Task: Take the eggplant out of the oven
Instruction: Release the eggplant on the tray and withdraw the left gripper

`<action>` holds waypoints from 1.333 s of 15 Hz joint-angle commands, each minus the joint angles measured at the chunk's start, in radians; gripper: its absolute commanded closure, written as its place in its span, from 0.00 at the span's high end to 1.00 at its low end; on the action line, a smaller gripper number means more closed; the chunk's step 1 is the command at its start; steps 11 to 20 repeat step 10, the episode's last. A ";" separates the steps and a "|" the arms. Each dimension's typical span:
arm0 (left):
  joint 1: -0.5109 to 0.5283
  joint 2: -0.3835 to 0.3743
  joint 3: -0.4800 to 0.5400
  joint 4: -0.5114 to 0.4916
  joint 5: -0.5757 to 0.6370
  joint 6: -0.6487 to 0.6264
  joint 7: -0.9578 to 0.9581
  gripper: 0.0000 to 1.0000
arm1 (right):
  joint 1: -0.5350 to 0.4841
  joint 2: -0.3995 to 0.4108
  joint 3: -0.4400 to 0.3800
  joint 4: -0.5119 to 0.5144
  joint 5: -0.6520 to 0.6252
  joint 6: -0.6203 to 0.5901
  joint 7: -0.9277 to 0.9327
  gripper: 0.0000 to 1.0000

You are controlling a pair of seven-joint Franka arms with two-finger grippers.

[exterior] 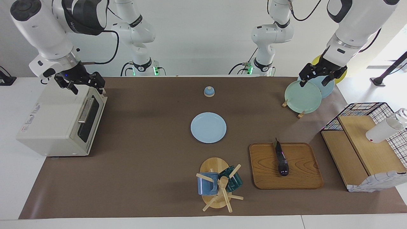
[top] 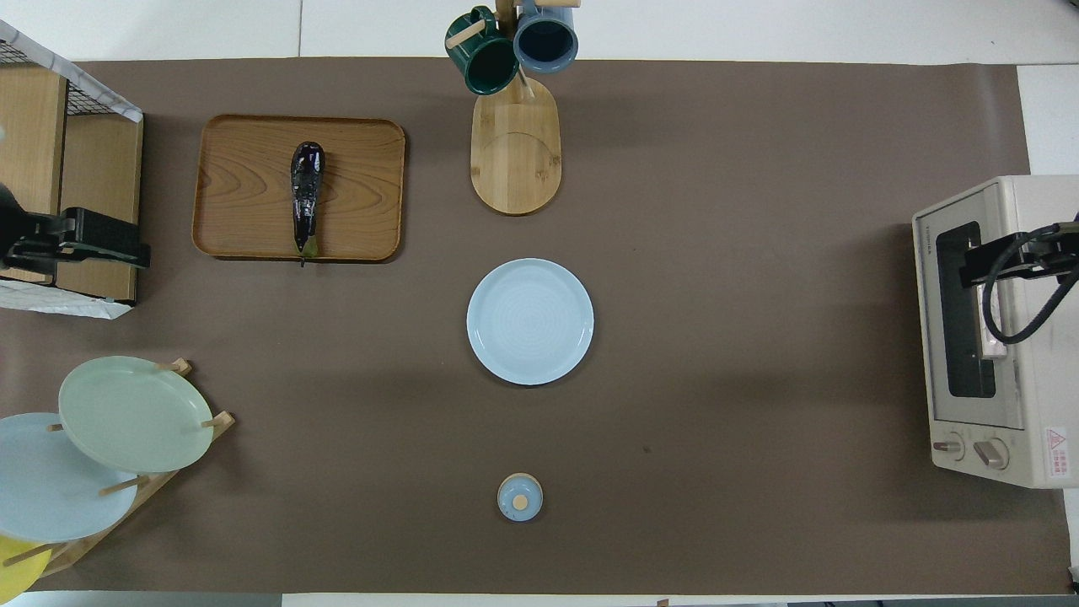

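The dark purple eggplant (exterior: 281,159) lies on a wooden tray (exterior: 302,178), its stem end toward the robots; it also shows in the overhead view (top: 305,194). The cream-white oven (exterior: 54,121) stands at the right arm's end of the table with its door shut; it also shows in the overhead view (top: 1024,337). My right gripper (exterior: 89,87) is open and empty over the oven's top front edge, just above the door handle (exterior: 84,111). My left gripper (exterior: 313,82) is open and empty, raised near the wooden shelf.
A light blue plate (exterior: 208,127) lies mid-table. A small blue lidded jar (exterior: 209,91) sits nearer the robots. A mug tree (exterior: 217,184) holds a blue and a green mug. A plate rack (exterior: 302,95) and a wire basket with wooden shelf (exterior: 365,143) stand at the left arm's end.
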 commanded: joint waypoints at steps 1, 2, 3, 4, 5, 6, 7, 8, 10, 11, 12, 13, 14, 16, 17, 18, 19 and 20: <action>-0.058 -0.024 0.040 -0.049 0.018 0.004 -0.032 1.00 | -0.015 -0.006 0.008 0.001 0.028 0.009 -0.026 1.00; -0.086 -0.021 0.067 -0.039 0.012 0.002 -0.032 1.00 | -0.015 -0.006 0.008 0.001 0.028 0.011 -0.028 1.00; -0.112 -0.015 0.090 -0.020 0.010 -0.010 -0.032 1.00 | -0.015 -0.006 0.008 0.001 0.028 0.009 -0.028 1.00; -0.117 -0.015 0.094 -0.013 0.012 -0.024 -0.032 1.00 | -0.015 -0.006 0.008 0.001 0.028 0.009 -0.026 1.00; -0.115 -0.015 0.093 -0.014 0.012 -0.038 -0.032 1.00 | -0.015 -0.006 0.008 0.001 0.028 0.009 -0.026 1.00; -0.112 -0.018 0.093 -0.014 0.012 -0.050 -0.032 1.00 | -0.015 -0.006 0.008 0.001 0.028 0.009 -0.026 1.00; -0.111 -0.019 0.093 -0.014 0.012 -0.053 -0.031 1.00 | -0.015 -0.006 0.008 0.001 0.028 0.009 -0.026 1.00; -0.111 -0.019 0.091 -0.014 0.012 -0.052 -0.029 1.00 | -0.015 -0.006 0.008 0.001 0.028 0.009 -0.026 1.00; -0.106 -0.016 0.091 -0.014 0.012 -0.049 -0.023 1.00 | -0.015 -0.006 0.008 0.001 0.028 0.009 -0.026 1.00; -0.106 -0.016 0.091 -0.014 0.012 -0.049 -0.023 1.00 | -0.015 -0.006 0.008 0.001 0.028 0.009 -0.026 1.00; -0.106 -0.016 0.091 -0.014 0.012 -0.049 -0.023 1.00 | -0.015 -0.006 0.008 0.001 0.028 0.009 -0.026 1.00; -0.106 -0.016 0.091 -0.014 0.012 -0.049 -0.023 1.00 | -0.015 -0.006 0.008 0.001 0.028 0.009 -0.026 1.00; -0.106 -0.016 0.091 -0.014 0.012 -0.049 -0.023 1.00 | -0.015 -0.006 0.008 0.001 0.028 0.009 -0.026 1.00; -0.106 -0.016 0.091 -0.014 0.012 -0.049 -0.023 1.00 | -0.015 -0.006 0.008 0.001 0.028 0.009 -0.026 1.00; -0.106 -0.016 0.091 -0.014 0.012 -0.049 -0.023 1.00 | -0.015 -0.006 0.008 0.001 0.028 0.009 -0.026 1.00; -0.106 -0.016 0.091 -0.014 0.012 -0.049 -0.023 1.00 | -0.015 -0.006 0.008 0.001 0.028 0.009 -0.026 1.00; -0.106 -0.016 0.091 -0.014 0.012 -0.049 -0.023 1.00 | -0.015 -0.006 0.008 0.001 0.028 0.009 -0.026 1.00; -0.106 -0.016 0.091 -0.014 0.012 -0.049 -0.023 1.00 | -0.015 -0.006 0.008 0.001 0.028 0.009 -0.026 1.00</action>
